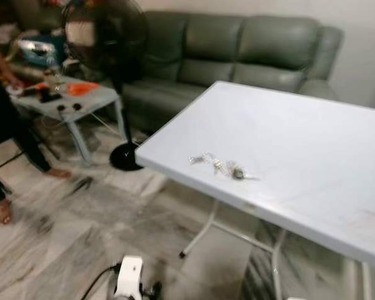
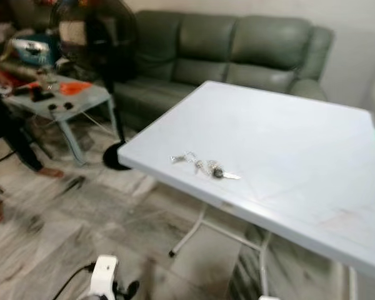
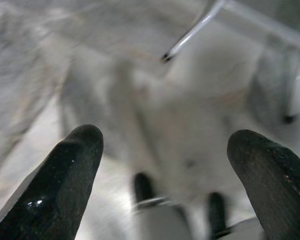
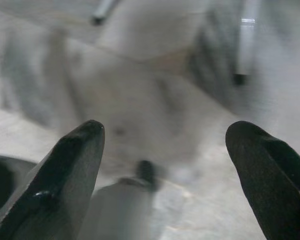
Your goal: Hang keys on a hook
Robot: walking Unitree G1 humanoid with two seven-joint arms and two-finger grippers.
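You are carrying both arms low, the left gripper [image 3: 162, 170] and right gripper [image 4: 165, 165] each pointing at the marble floor [image 1: 62, 231] with fingers spread wide and nothing between them. The keys [image 1: 220, 165] are lying at centre frame near the front edge of the white table [image 1: 300, 137], so you are best closing in squarely before raising an arm. No hook is visible yet beyond, toward the green sofa [image 1: 237, 50] across the top.
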